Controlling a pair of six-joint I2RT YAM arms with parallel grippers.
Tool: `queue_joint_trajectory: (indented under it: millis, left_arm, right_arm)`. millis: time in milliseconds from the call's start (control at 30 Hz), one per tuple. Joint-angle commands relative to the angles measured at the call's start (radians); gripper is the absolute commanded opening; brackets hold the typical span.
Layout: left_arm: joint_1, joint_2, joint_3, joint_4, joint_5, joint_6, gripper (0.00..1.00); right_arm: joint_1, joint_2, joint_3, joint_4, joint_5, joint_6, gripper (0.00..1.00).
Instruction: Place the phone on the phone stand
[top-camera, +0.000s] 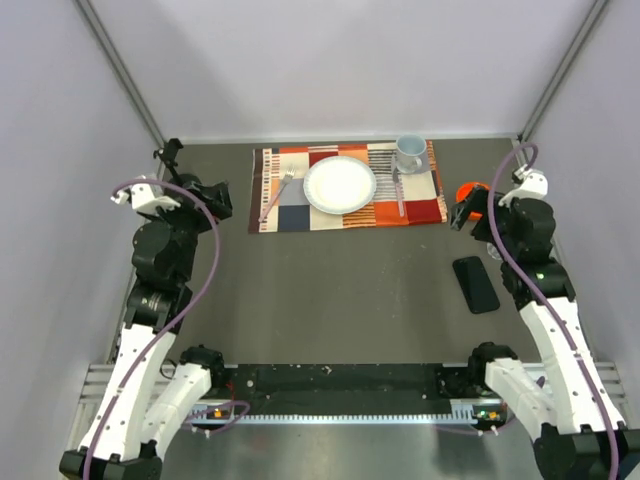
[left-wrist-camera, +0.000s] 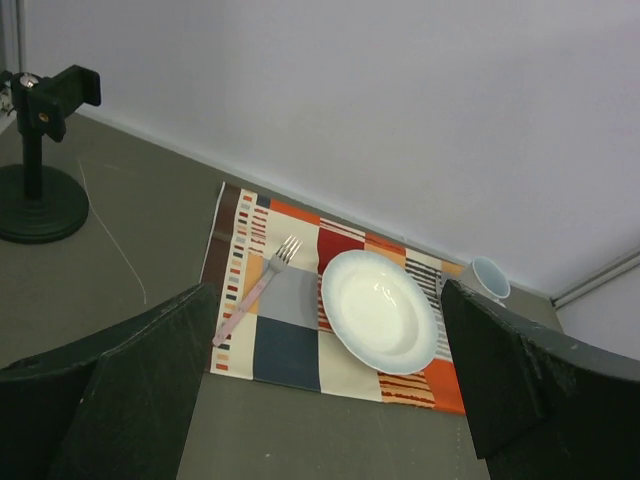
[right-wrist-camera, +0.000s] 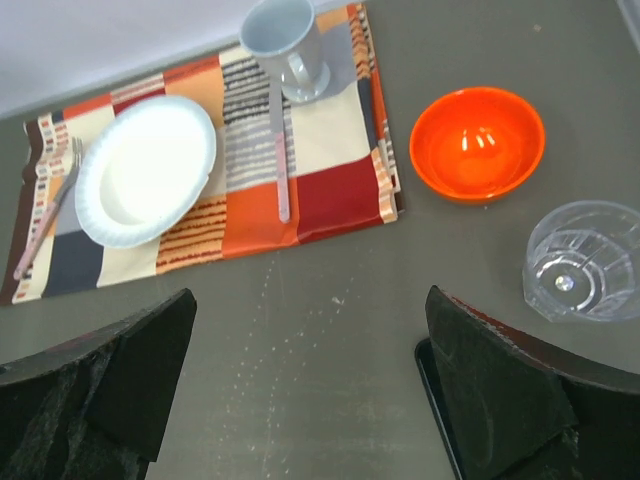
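phone stand (left-wrist-camera: 40, 208) base cut by frame edge, phone (right-wrist-camera: 441, 405) mostly hidden

— What is the table (top-camera: 350, 310) like?

— Dark grey and matt, with pale specks and scuffs just under the right claw (right-wrist-camera: 310, 295).

— What lies on it by the left claw (left-wrist-camera: 328, 290)?

— Straight ahead of it is a striped and checked placemat (left-wrist-camera: 290, 350), flat, close to the back wall. Ahead and far to that claw's left, the phone stand (left-wrist-camera: 40, 208) is upright on its round base, well apart from the mat.

— And by the right claw?

— Ahead and to its right sits an orange bowl (right-wrist-camera: 478, 143), just beside the mat's edge but not touching it. A clear cup (right-wrist-camera: 582, 260) stands further right, near the bowl. The phone (top-camera: 476, 284) lies flat on the claw's near side.
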Motion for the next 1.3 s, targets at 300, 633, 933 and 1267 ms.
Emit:
queue_joint_trajectory:
  millis: [300, 633, 933, 1267]
  left_arm:
    - [0.173, 0.272, 0.080, -0.047, 0.023, -0.121, 0.99]
    - [0.377, 0.718, 0.241, 0.032, 0.071, -0.108, 0.81]
    - [0.402, 0.976, 0.376, 0.290, 0.095, 0.271, 0.89]
    - [0.474, 1.130, 0.557, 0.269, 0.357, 0.428, 0.74]
  right_arm:
    - [0.077, 0.064, 0.015, 0.043, -0.310, -0.075, 0.99]
    - [0.078, 0.007, -0.037, 0.069, -0.369, -0.058, 0.99]
    - [0.077, -0.021, -0.058, 0.081, -0.378, -0.052, 0.99]
    - [0.078, -0.028, -0.070, 0.092, -0.378, -0.050, 0.99]
